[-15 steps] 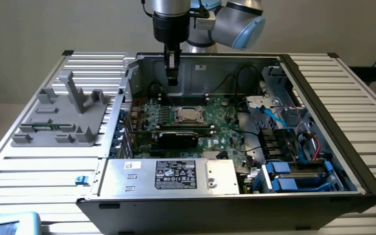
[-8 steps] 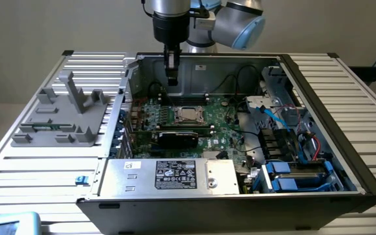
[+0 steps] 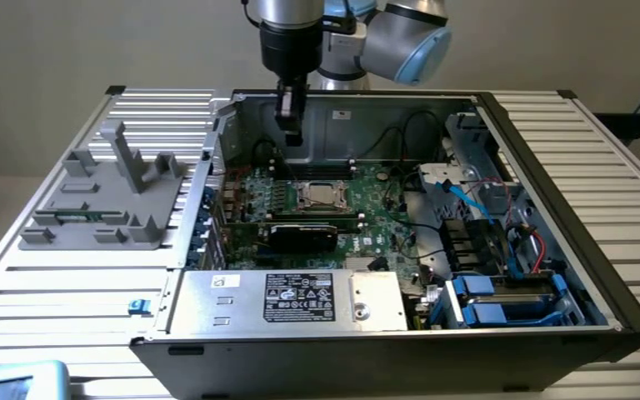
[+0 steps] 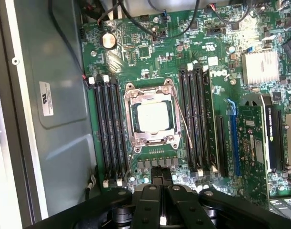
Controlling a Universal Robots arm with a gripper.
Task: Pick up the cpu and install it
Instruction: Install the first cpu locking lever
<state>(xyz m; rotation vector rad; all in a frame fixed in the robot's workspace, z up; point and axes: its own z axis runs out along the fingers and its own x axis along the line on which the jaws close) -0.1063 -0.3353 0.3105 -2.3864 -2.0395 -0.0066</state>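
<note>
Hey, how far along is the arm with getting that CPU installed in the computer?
Done, it seems: the small flat square silver-beige cpu already lies flat inside the metal socket frame on the green motherboard. In hand: nothing. The gripper hangs above the board with its fingers shut and empty. Left: I cannot tell whether the socket is latched.
</note>
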